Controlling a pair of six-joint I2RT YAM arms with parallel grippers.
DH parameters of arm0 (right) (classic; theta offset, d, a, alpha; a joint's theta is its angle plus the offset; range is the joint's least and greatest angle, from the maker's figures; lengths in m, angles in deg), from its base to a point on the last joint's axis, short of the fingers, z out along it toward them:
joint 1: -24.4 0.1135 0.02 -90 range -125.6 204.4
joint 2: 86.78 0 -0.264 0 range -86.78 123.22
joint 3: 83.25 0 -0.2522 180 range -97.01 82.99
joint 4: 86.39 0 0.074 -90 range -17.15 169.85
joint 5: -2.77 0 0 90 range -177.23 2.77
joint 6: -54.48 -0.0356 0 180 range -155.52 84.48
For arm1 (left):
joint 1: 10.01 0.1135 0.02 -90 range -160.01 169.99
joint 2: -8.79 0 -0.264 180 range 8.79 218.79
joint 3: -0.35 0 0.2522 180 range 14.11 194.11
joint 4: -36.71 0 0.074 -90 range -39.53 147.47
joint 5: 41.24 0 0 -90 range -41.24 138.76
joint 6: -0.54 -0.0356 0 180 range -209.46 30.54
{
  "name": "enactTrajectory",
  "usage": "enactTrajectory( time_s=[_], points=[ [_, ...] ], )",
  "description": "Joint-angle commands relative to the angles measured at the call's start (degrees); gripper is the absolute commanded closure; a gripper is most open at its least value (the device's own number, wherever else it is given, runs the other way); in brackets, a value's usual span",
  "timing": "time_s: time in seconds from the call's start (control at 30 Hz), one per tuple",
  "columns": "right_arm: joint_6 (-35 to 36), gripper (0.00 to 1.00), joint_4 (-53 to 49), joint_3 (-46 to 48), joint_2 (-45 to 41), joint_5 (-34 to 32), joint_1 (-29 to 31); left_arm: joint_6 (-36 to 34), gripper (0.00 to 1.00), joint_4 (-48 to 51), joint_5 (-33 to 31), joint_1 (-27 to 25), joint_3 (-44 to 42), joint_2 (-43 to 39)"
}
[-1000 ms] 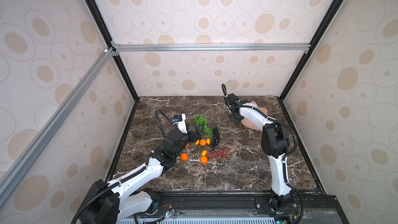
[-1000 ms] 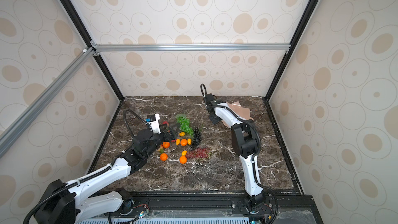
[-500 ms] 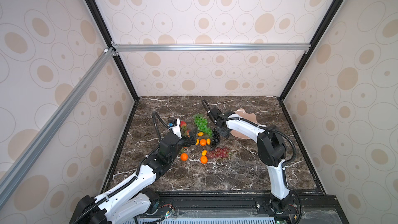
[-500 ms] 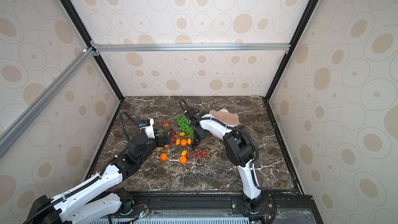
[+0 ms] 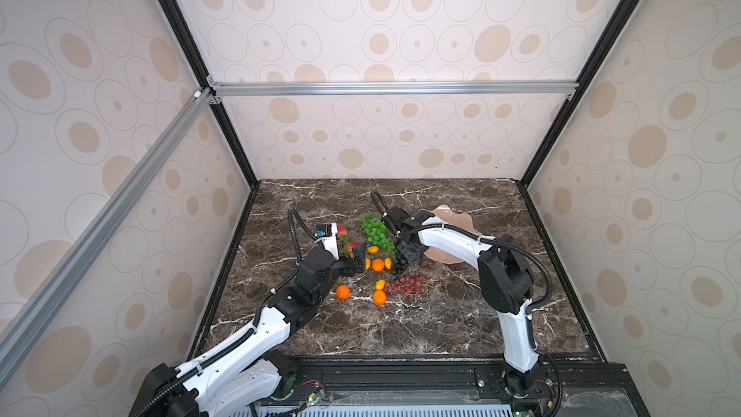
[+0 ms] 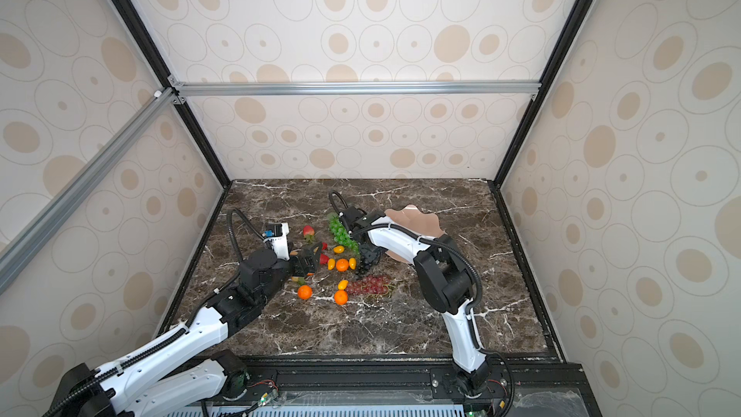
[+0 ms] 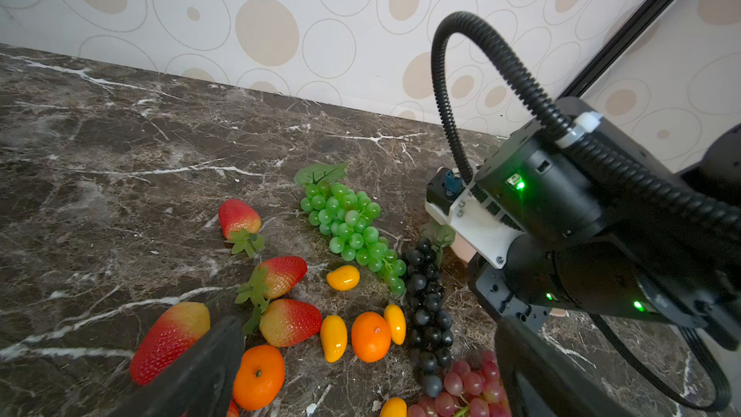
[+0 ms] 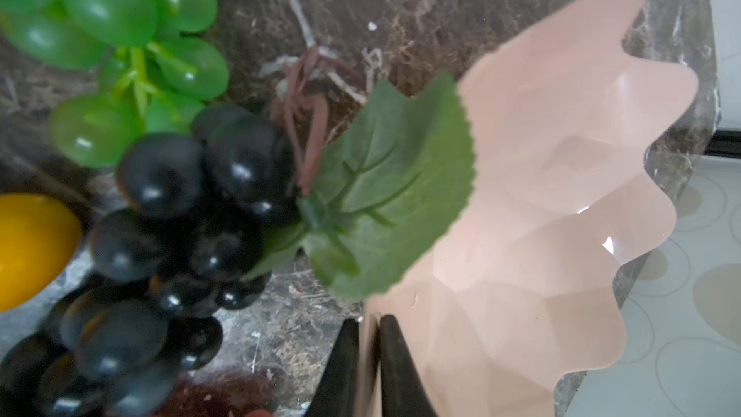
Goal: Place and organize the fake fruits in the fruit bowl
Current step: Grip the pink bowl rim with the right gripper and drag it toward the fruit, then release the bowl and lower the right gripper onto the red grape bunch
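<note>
Room: closed in on three sides by cream wall panels [image 5: 401,14] printed with beige ovals and thin rings; framed at the corners by black frame posts [image 5: 183,34]; crossed along the back and the left side by silver aluminium bars [image 5: 381,88].
Surface: dark brown, white-veined marble-patterned tabletop [image 5: 401,330]; met at the front by a black rail [image 5: 401,375] carrying both arm bases.
Fruits: lay in a loose cluster on the tabletop, left of the middle and between the two arms, all outside the bowl.
Grapes: glossy green grape bunch [image 5: 375,232] farthest back, black grape bunch [image 5: 401,264] just in front of it, red-purple grape bunch [image 5: 409,284] nearest the front.
Small fruits: round orange tangerines [image 5: 377,264], yellow-orange oval kumquats [image 5: 373,249] and red strawberries [image 7: 238,216] with green leaves, spread left of the grapes.
Bowl: shallow pale pink fruit bowl [image 5: 455,213] with a wavy faceted rim, just right of the grapes; overlapped at the rim by the black bunch's green leaf [image 8: 393,186] in the right wrist view; lifted or resting, could not tell.
Left gripper [image 5: 357,260]: stood wide apart and held nothing, high over the strawberries.
Right gripper [image 8: 367,324]: stood narrow, one finger either side of the fruit bowl's rim, pinching it.
</note>
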Motion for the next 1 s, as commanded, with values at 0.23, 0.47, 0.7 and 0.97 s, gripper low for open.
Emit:
enactTrajectory(
  time_s=[0.23,0.47,0.7,0.97],
  points=[
    [-3.4,0.69,1.7,0.9,-5.1,5.4,0.5,-1.4,0.02,-0.3,1.6,-0.4,2.2,0.8],
    [-7.7,0.62,11.7,13.2,-16.9,7.4,0.5,-5.9,0.02,-3.8,11.2,-0.4,3.5,3.8],
    [-17.6,0.61,27.2,33.7,-34.7,15.6,0.5,-10.4,0.02,-4.4,15.0,-4.8,7.5,9.8],
    [-27.0,0.6,39.2,55.0,-49.9,17.5,0.5,-10.8,0.02,-8.4,16.0,-10.6,8.5,16.5]
  ],
)
